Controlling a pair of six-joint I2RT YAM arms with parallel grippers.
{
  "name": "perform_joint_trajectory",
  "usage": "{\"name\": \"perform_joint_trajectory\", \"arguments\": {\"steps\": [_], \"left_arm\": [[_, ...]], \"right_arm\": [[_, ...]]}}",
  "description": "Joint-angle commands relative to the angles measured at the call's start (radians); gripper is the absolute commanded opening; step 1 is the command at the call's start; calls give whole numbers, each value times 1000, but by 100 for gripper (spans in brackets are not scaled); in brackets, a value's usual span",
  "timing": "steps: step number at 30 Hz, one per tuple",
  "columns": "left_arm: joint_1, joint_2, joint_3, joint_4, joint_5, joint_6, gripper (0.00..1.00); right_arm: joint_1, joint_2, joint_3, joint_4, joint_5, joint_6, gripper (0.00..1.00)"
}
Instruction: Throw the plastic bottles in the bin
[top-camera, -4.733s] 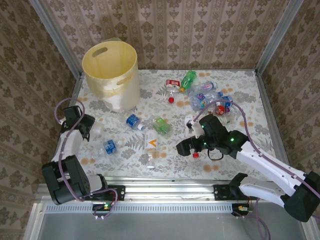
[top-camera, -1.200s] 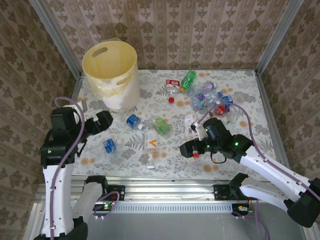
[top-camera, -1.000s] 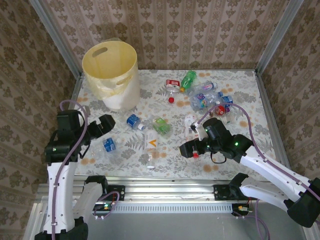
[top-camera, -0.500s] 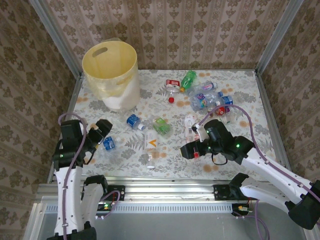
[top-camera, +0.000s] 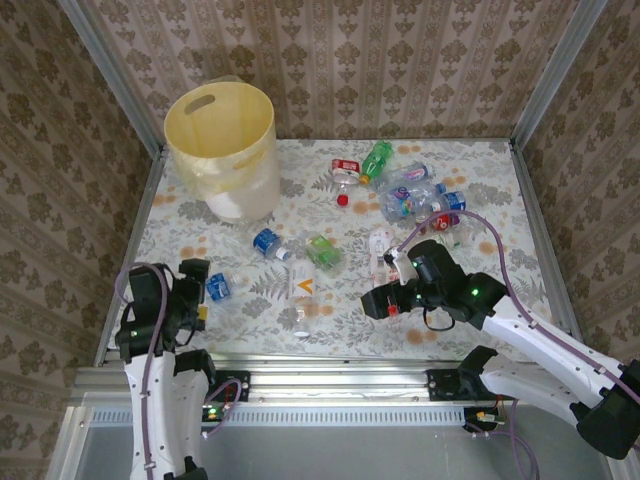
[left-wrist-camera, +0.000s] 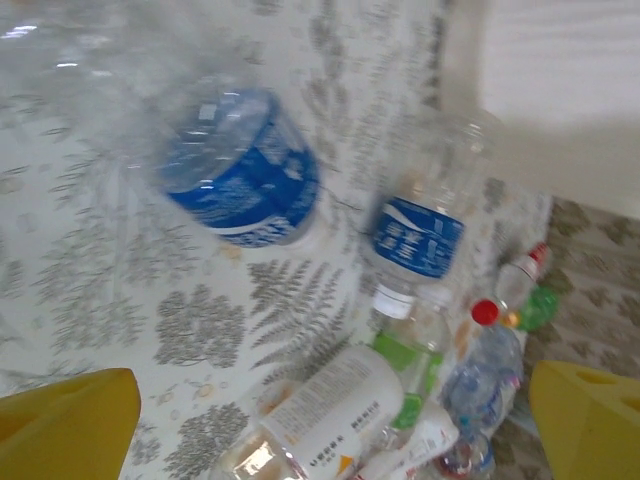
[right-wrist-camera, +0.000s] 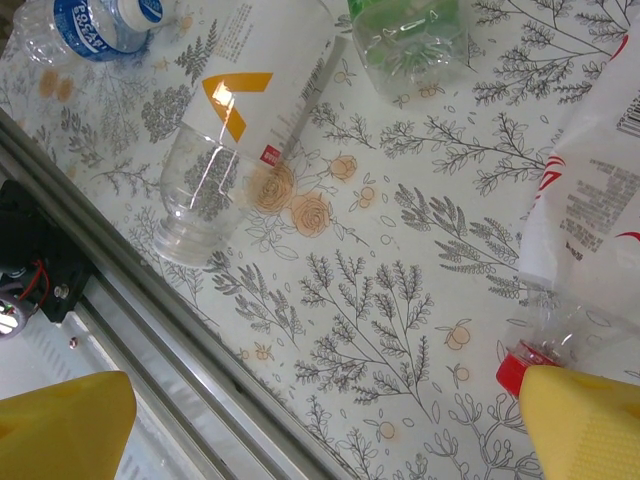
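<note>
The pale yellow bin (top-camera: 220, 140) stands at the table's far left. Several plastic bottles lie scattered: a blue-labelled one (top-camera: 218, 288) (left-wrist-camera: 240, 180), a second blue-labelled one (top-camera: 265, 242) (left-wrist-camera: 418, 235), a white-labelled one with an orange mark (top-camera: 302, 290) (right-wrist-camera: 250, 100), a green-labelled one (top-camera: 322, 250) (right-wrist-camera: 405, 35), and a red-capped one (top-camera: 380, 255) (right-wrist-camera: 585, 230). My left gripper (top-camera: 200, 290) (left-wrist-camera: 320, 440) is open, well above the table, just left of the nearest blue-labelled bottle. Open too, my right gripper (top-camera: 372, 302) (right-wrist-camera: 320, 430) hovers over bare cloth with the red cap beside its right finger.
More bottles are heaped at the back right (top-camera: 415, 195), with a green one (top-camera: 377, 158) behind them. The metal front rail (top-camera: 320, 362) (right-wrist-camera: 120, 320) runs close under the right gripper. Patterned walls close in the table on three sides.
My left arm has swung up a little and toward the near side, bringing its open gripper beside the blue-labelled bottle. The right arm has barely shifted.
</note>
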Motion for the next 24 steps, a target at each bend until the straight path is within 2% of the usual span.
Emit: {"name": "perform_joint_trajectory", "arguments": {"steps": [1,5,24], "left_arm": [[5,23,33,-139,-91,-109,100],[5,61,32,-150,-131,-149,100],[4,319,3,80,-175,-194,100]], "right_arm": [[-3,-1,-9,12,-7,18,100],[-3,2,-2,6,-7,15,100],[-3,23,-7,22,-16,22,100]]}}
